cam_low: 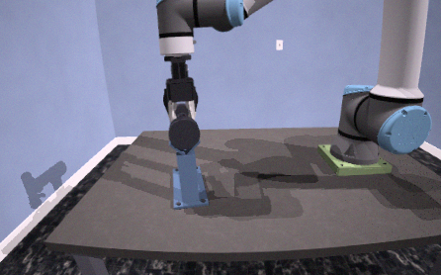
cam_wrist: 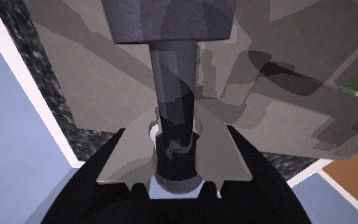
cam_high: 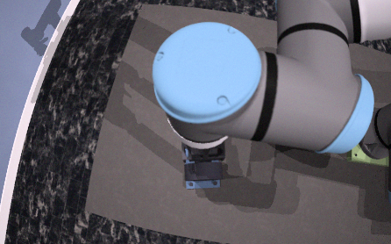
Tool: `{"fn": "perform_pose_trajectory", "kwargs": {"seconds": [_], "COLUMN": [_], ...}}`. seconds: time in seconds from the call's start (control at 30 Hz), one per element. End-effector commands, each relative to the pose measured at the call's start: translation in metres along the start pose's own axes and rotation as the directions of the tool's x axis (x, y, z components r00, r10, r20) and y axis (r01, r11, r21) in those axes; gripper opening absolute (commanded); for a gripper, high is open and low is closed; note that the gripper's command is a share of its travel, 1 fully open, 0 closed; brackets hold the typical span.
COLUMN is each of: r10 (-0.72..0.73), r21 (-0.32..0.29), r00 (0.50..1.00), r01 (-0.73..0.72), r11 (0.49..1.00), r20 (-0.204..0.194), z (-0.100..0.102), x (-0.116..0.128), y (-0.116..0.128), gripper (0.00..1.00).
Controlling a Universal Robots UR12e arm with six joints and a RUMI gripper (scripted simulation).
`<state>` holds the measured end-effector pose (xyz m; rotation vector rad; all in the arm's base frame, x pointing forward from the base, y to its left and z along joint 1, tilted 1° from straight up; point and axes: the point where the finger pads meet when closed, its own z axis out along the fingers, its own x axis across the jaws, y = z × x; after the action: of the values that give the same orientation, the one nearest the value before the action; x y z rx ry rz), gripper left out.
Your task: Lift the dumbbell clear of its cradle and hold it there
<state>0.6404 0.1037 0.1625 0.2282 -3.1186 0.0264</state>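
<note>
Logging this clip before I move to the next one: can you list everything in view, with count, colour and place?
Dark grey dumbbell: one, on top of the cradle, bar clamped by the fingers.
Blue upright cradle with a bolted foot plate: one, on the table's left-centre.
Dark grey rectangular table: one, standing on speckled black floor.
Small white wall plate: one, on the blue back wall.
Green square base plate: one, on the table's right, under the arm.
Grey arm with light blue joint caps: one, reaching over the cradle.
Gripper: one, fingers shut on the dumbbell's bar.
</note>
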Motion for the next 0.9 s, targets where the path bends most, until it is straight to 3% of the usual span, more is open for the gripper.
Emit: {"fn": "perform_pose_trajectory", "kwargs": {"seconds": [0.0,0.87], "r10": [0.000,0.000], "r21": [0.001,0.002], "r00": [1.000,1.000], "r01": [0.000,0.000], "r11": [1.000,1.000], "r20": [-0.002,0.002], "z": [0.0003,-0.0053], "x": [0.0014,-0.0005], "y": [-0.0006,-0.0011], "gripper": [0.00,0.00]}}
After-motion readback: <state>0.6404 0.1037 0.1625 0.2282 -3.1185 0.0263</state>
